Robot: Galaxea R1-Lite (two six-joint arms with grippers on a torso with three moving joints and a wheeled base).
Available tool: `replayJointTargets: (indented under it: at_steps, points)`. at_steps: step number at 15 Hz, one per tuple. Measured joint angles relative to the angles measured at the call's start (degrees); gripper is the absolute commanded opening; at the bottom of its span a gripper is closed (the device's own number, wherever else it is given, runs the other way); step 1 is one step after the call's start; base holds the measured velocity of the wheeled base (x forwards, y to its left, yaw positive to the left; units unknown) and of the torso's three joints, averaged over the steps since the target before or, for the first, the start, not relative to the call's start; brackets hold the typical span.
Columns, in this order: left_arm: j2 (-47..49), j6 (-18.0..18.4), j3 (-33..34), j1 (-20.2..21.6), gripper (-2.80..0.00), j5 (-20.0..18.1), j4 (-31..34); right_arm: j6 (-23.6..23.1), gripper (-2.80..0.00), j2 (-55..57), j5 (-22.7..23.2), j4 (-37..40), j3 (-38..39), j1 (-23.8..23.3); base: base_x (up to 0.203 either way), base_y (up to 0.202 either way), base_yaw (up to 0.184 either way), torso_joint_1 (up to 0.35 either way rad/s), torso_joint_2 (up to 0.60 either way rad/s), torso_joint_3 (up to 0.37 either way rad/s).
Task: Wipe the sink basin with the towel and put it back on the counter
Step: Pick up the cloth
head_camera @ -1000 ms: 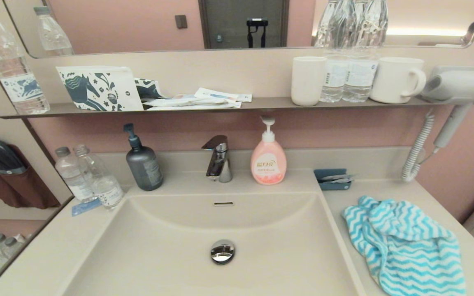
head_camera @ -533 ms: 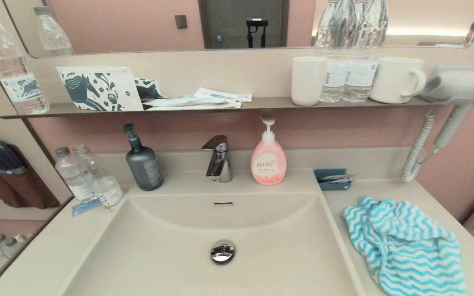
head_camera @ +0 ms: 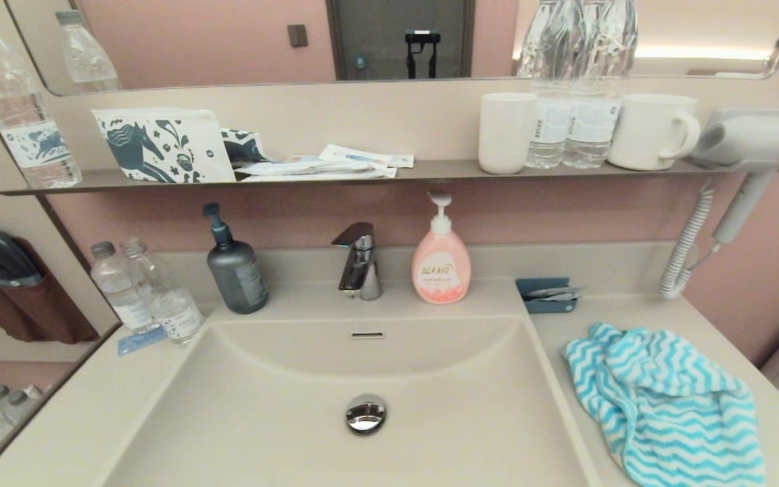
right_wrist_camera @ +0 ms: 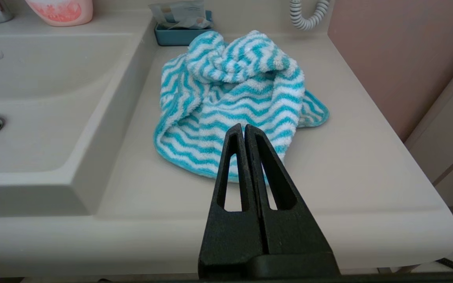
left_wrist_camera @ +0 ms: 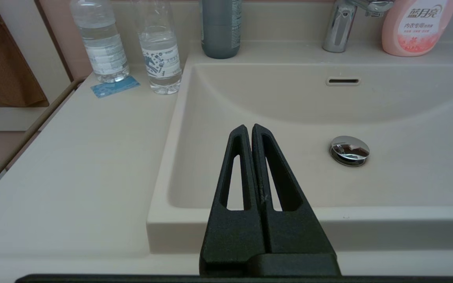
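One towel (head_camera: 667, 402) bunched on counter (head_camera: 640, 314), just beside sink basin (head_camera: 281, 406) rim

Pink soap btl (head_camera: 441, 267), grey dispenser (head_camera: 237, 274) (by tap (head_camera: 360, 264))

Beige counter (head_camera: 633, 312) bearing crumpled towel (head_camera: 667, 399), blue tray (head_camera: 546, 296), bottles (head_camera: 146, 291).

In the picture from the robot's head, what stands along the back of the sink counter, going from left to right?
Two water bottles → grey pump bottle → tap → pink soap bottle → little blue tray → curly white cord.
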Motion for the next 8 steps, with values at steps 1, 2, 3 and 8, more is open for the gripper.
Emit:
replayJointTargets:
  at_steps: [1,2,3,8]
  points:
    - [0.0,0.0,0.0,0.0,-2.80,0.0,0.0,0.0,-2.80,0.0,0.0,0.0,0.0,0.0,0.000,0.000,0.000,0.000,0.00,0.000]
    - [0.0,0.0,0.0,0.0,-2.80,0.0,0.0,0.0,-2.80,0.0,0.0,0.0,0.0,0.0,0.000,0.000,0.000,0.000,0.00,0.000]
    - [0.0,0.0,0.0,0.0,-2.80,0.0,0.0,0.0,-2.80,0.0,0.0,0.0,0.0,0.0,0.000,0.000,0.000,0.000,0.00,0.000]
    - [0.0,0.0,0.0,0.0,-2.80,0.0,0.0,0.4,-2.80,0.0,-0.1,0.0,0.0,0.0,0.000,0.000,0.000,0.000,0.00,0.000]
